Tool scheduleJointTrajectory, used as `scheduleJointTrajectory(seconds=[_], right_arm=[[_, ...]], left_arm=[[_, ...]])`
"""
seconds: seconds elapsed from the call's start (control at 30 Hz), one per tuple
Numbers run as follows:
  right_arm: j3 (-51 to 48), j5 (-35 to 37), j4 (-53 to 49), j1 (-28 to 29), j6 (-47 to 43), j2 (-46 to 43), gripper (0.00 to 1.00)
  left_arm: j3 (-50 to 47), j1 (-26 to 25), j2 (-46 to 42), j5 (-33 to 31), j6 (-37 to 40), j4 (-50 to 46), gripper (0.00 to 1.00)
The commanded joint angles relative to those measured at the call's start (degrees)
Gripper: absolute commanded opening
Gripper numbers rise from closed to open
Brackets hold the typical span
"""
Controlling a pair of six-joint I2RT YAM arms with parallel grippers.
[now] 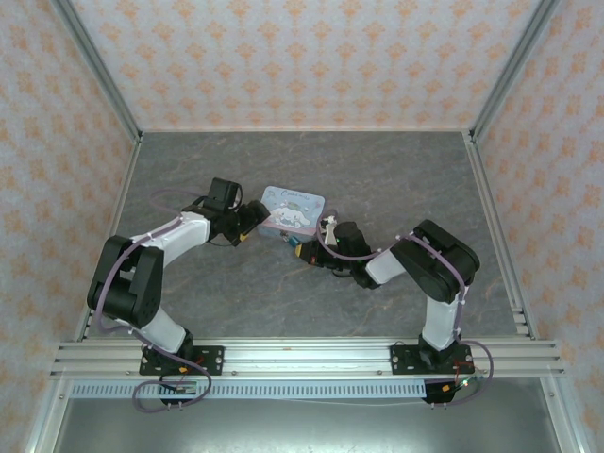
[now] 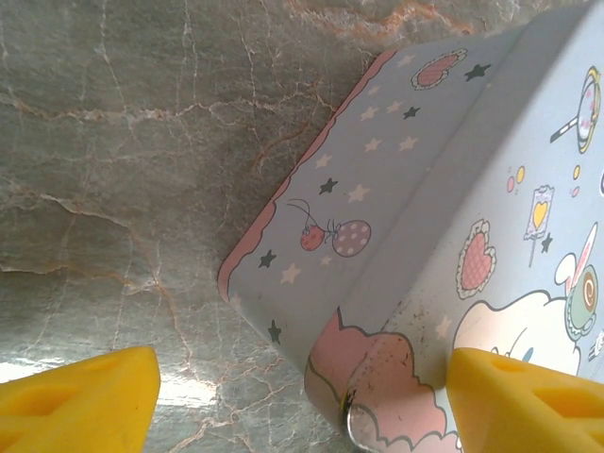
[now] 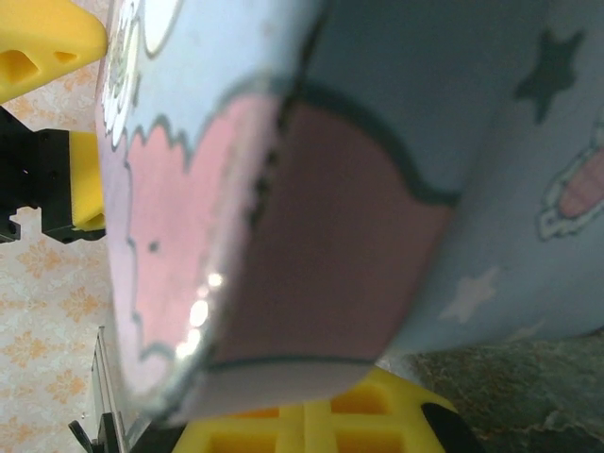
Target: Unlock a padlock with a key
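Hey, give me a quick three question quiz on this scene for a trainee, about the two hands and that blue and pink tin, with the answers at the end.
1. True or false: in the top view, the left hand and the right hand are both close by the tin.
2. In the left wrist view, what lies between the left hand's fingers? A) a corner of the tin B) a mug C) a screwdriver
3. Name the colour of those fingers.

Key: 1 true; 2 A; 3 yellow.
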Motion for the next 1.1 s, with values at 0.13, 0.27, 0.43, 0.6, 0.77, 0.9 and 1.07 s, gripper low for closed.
scheduleJointTrajectory(seconds=[0.13, 0.27, 0.43, 0.6, 0.77, 0.9, 1.07], right_arm=[[1.16, -1.65, 1.15, -1.42, 1.34, 0.95, 0.0], [1.07, -2.74, 1.15, -1.99, 1.2, 1.05, 0.0], [0.65, -3.55, 1.81, -2.24, 0.71, 1.3, 0.0], [1.48, -5.55, 3.33, -2.35, 2.28, 2.77, 0.0], [1.13, -5.97, 4.5, -3.35, 4.44, 3.32, 0.0], [-1.39, -2.58, 3.6, -4.24, 2.56, 0.45, 0.16], [-3.01, -1.1, 0.62, -5.53, -0.99, -3.51, 0.29]], left_arm=[[-6.65, 0.03, -2.13, -0.4, 0.9, -0.44, 0.79], [-11.51, -0.43, -4.92, -0.23, -1.31, 1.1, 0.79], [-15.99, -1.91, -8.49, -0.45, -3.97, 1.72, 0.79], [-17.42, -4.46, -12.26, -1.88, -6.74, 0.53, 0.79], [-17.19, -5.77, -15.31, -3.84, -7.94, -1.53, 0.79], [-16.79, -5.93, -16.14, -4.51, -8.38, -2.32, 0.79], [-16.48, -6.12, -15.77, -5.07, -8.3, -3.03, 0.79]])
